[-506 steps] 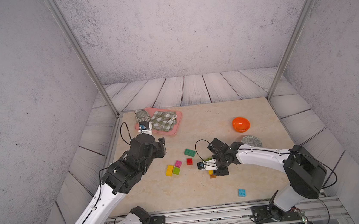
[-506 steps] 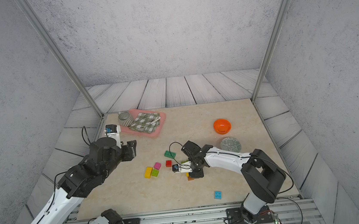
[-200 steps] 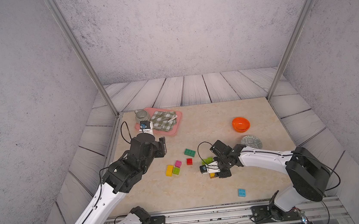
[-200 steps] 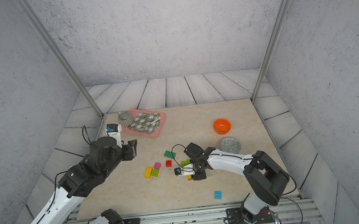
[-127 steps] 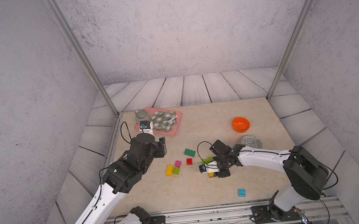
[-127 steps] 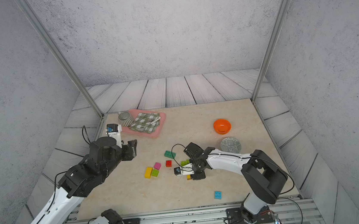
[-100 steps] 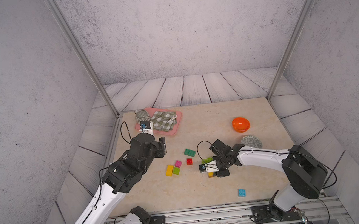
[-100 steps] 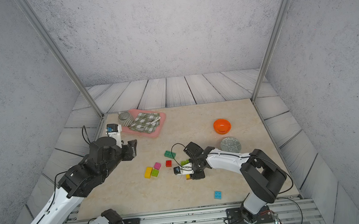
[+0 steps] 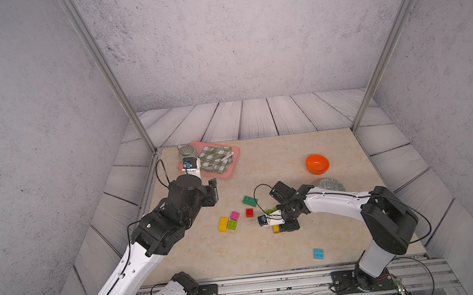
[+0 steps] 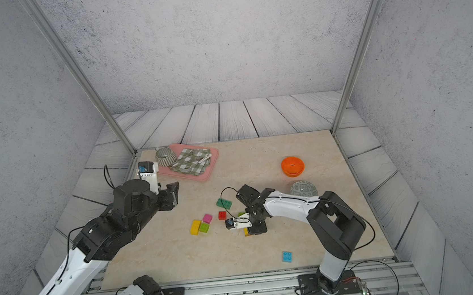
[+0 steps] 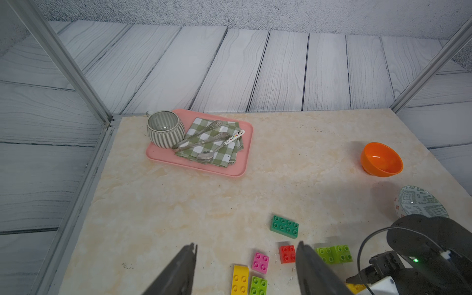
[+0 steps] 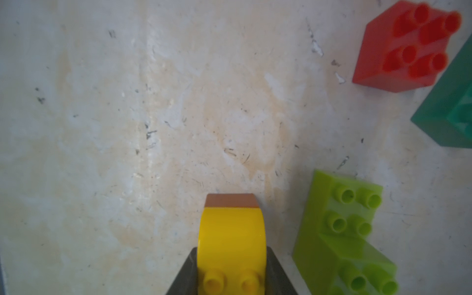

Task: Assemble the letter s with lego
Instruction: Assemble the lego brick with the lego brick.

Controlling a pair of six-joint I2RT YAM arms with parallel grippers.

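Yellow plastic sits clenched in the right end effector (image 12: 232,265): a rounded yellow brick (image 12: 231,229) held low over the surface (image 9: 260,163). A brown brick (image 12: 231,200) shows just beneath its far end, probably so the two can be pressed together. The lime piece (image 12: 344,229) lies just beside, and the red brick (image 12: 406,48) and dark green brick (image 12: 449,120) are near, likely gathered for the letter. The left end effector (image 11: 245,244) hangs released and empty above a pink brick (image 11: 260,263), seemingly waiting.
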